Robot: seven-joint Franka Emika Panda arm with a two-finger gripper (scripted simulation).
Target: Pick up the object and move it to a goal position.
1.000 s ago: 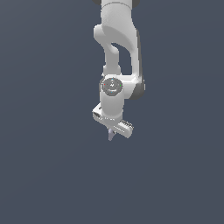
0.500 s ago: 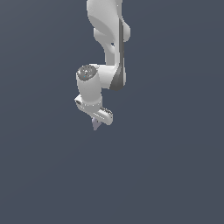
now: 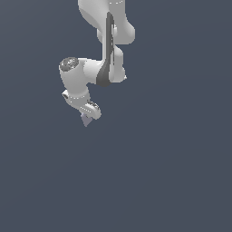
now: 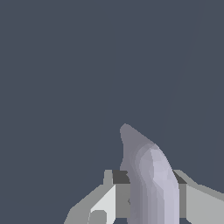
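there is one arm (image 3: 106, 41), one gripper (image 3: 86, 118) and one sliver (image 3: 85, 120) in view, set against a plain dark blue-grey background.

in the exterior view the white arm comes down from the top edge, bends at a grey-capped joint toward the exterior view's left, and ends in the gripper, which points downward and hangs in open space with nothing touching it from below.

the gripper (image 4: 146, 199) is clamped on the sliver. in the wrist view its two pale fingers (image 4: 103, 203) stand on either side of the sliver (image 4: 148, 175), pressed against it with no gap showing between finger and sliver. the fingers are closed down to just the thickness of that piece.

the sliver is pale lavender-grey, long and curved, and tapers to a point. its lower part sits between the fingers and its pointed end sticks out beyond the fingertips, leaning a little to one side. in the exterior view only a small lavender tip shows, poking out just under the gripper's end.
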